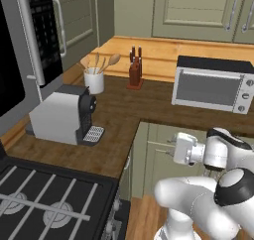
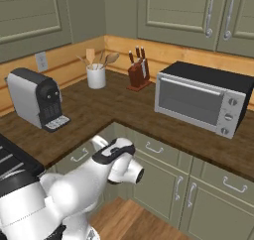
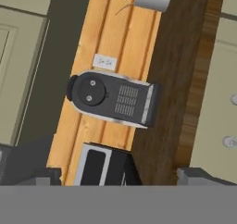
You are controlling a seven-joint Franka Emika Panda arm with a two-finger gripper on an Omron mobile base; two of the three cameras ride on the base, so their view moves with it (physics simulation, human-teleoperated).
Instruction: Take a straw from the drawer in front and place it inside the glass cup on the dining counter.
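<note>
At lower left and right of the hand view my tool (image 3: 122, 177) shows its tips spread wide, released and grasping nothing. The drawer (image 2: 155, 146) I judge to be meant sits shut under the table (image 2: 114, 112) edge at mid-frame, and the straw is presumably inside. To do this well, I should lower the tool, square it to the small silver handle and pull straight out. From coffee machine (image 2: 35, 99) to toaster oven (image 2: 201, 102), I can read no brand or writing.

No readable text, labels or numbers; the toaster oven (image 2: 201, 104) knobs seem unmarked, though small
</note>
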